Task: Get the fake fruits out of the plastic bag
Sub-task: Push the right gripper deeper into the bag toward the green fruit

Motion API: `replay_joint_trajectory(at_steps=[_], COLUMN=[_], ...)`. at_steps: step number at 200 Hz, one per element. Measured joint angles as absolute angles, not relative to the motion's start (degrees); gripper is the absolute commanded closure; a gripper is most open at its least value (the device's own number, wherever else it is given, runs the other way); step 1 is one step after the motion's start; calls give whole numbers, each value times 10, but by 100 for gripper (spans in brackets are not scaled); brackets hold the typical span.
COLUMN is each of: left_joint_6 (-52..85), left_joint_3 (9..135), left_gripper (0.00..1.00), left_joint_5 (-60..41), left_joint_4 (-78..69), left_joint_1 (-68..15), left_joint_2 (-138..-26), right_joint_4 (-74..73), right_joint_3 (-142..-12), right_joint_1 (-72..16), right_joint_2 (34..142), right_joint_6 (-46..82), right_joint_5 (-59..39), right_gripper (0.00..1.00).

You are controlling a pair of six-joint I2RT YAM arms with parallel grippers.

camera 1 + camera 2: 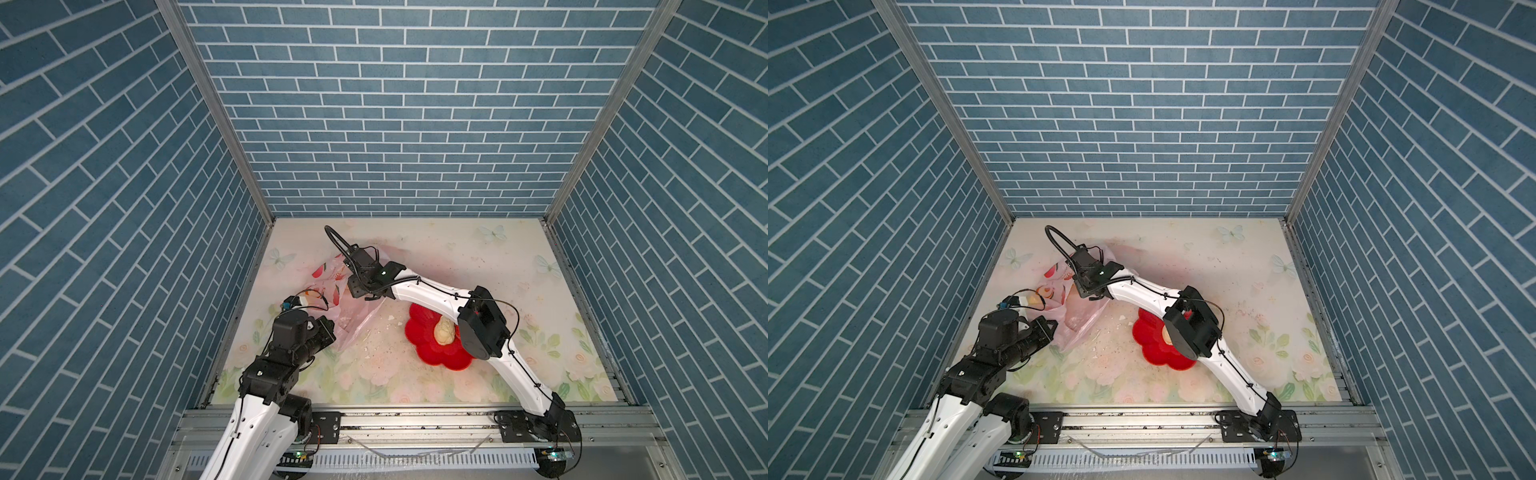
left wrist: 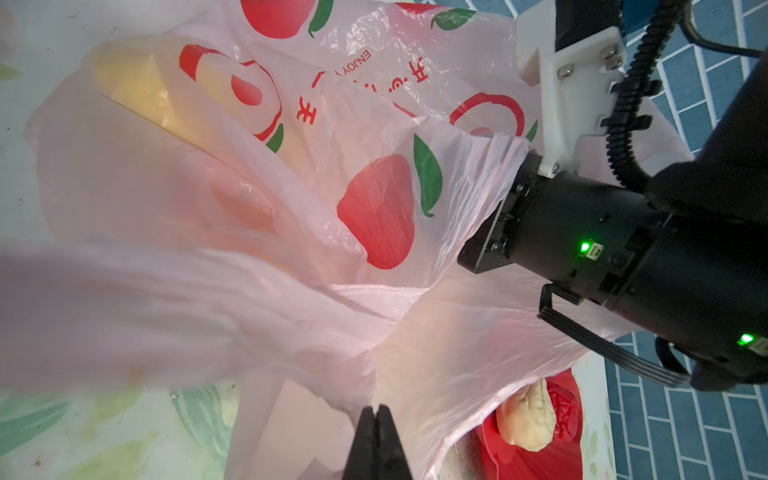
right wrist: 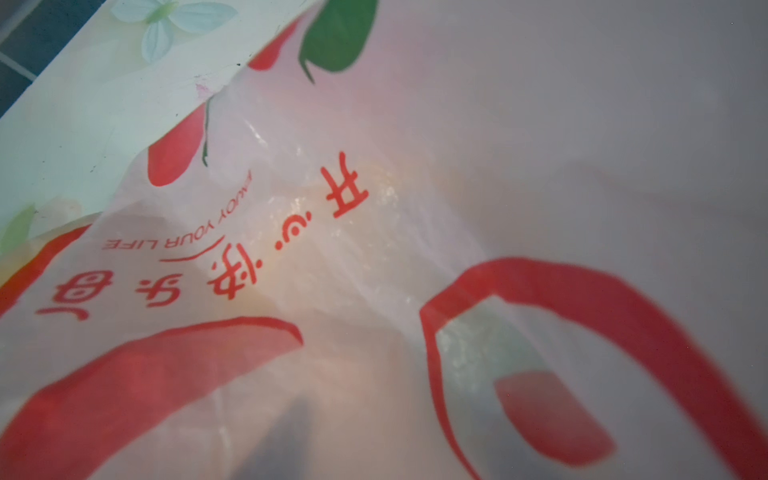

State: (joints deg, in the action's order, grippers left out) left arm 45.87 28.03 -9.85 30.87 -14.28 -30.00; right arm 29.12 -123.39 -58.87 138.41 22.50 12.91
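In both top views we find the plastic bag [image 1: 353, 324] [image 1: 1077, 324] crumpled at about ten o'clock on the floral table [image 1: 498, 266]; its printed side faces up, with red apples, green leaves and red lettering. The left gripper [image 1: 329, 328] sits at the bag's seven o'clock edge; in the left wrist view its fingers [image 2: 365, 436] are pressed together, with a fold of the film caught between them. The right gripper [image 2: 494, 237] reaches in from four o'clock and enters the bag's mouth; the film drapes over its front, and the right wrist view shows mostly film and print, but its jaws are apart. Through the film we make out a yellow fruit [image 2: 137, 83] inside the bag; a paler orange shape beside it is too blurred for us to name. At four o'clock from the bag, and apart from it, stands the red flower-shaped bowl [image 1: 436, 361]; a cream bumpy fruit [image 1: 444, 330] lies in it, partly under the right arm's elbow. White crumbs [image 1: 390, 318] lie scattered between bag and bowl.
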Motion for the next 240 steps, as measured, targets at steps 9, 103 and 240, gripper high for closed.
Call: replay_joint_trajectory(at_steps=[9,103,240], left_joint_6=[459,459,458], left_joint_3=[280,280,277], left_gripper=[100,100,100], left_joint_5=[-100,-104,-103], left_joint_4=[306,288,288], left_joint_1=[-143,-143,-143], left_joint_2=[-302,-315,-318], right_joint_4=[291,286,262], right_joint_3=[-1235,-1237,-1237], right_joint_1=[-588,-573,-541], right_joint_2=[1384,1387,1424], right_joint_6=[222,209,232], right_joint_5=[134,163,147], right_gripper=[33,29,29])
